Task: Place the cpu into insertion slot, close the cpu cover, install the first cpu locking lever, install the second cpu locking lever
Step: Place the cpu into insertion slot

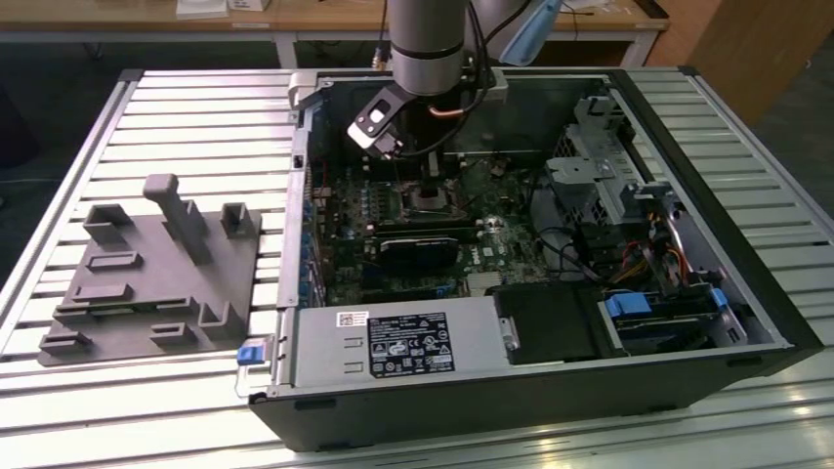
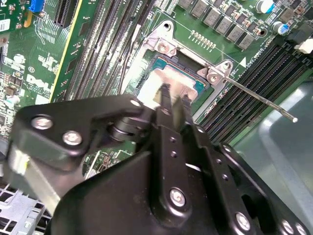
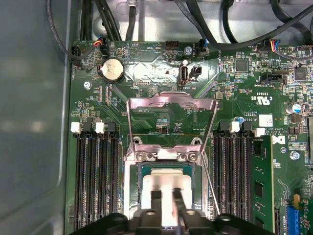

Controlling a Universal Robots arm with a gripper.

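The cpu (image 3: 168, 182), a flat silver-grey square, lies inside the insertion slot (image 3: 138, 182) on the green board; both wrist views show it (image 2: 157, 79). My gripper (image 3: 168, 201) hangs right over the cpu, black fingers (image 2: 165, 100) drawn close together with the tips at its metal top and nothing clamped between them. The cpu cover (image 3: 171, 102) stands flipped up on its hinge, away from the slot. One thin locking lever (image 2: 266, 104) sticks out sideways from the socket corner, unlatched. In the exterior view the arm reaches down into the open case above the socket (image 1: 427, 198).
Memory slots (image 3: 95, 183) flank the socket on both sides. A black-labelled power supply (image 1: 397, 344) fills the case's front, and drive cages and cables (image 1: 626, 210) crowd the exterior view's right. A grey fixture plate (image 1: 150, 278) lies on the slatted table outside the case.
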